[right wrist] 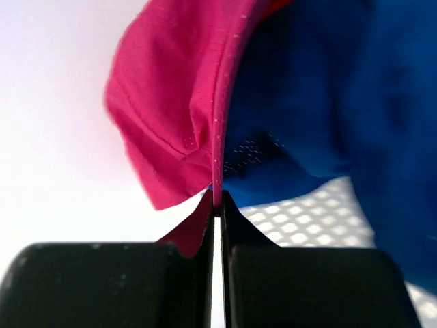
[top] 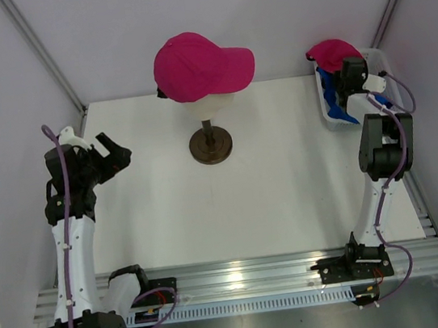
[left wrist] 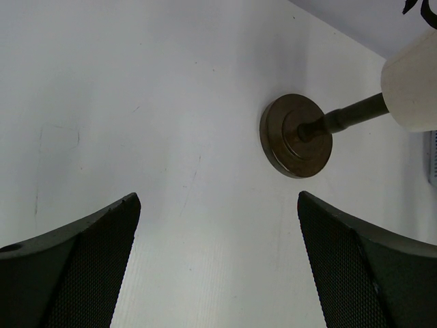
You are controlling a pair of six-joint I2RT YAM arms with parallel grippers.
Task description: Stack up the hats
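The step in hand is the pick-up. The right gripper [right wrist: 217,207] is down in the basket [top: 372,54] at the far right corner of the table [top: 274,205]. Its fingers are pinched together on the thin edge of a pink cap [right wrist: 171,116], with only that fold of cloth between them. A blue cap [right wrist: 321,102] lies in the same basket, pressed against the pink one (the wrist view suggests only pink cloth is in the pinch, though I cannot be sure no blue is caught). A second pink cap [top: 197,67] sits on the mannequin head [top: 225,104], whose stand [top: 211,145] is planted near the middle of the far edge.

The next move, as I judge it, is to lift the pinched cap up clear of the basket rim and carry it along the far edge to the head. There it should be lowered over the cap already on the head, crown over crown. The hold is on a soft rim, so the cap will likely hang limp and swing. That calls for a slow lift and a watch that the blue cap does not ride up with it.

The left gripper [top: 117,150] hovers over the left edge of the table, fingers spread wide, holding and touching nothing.
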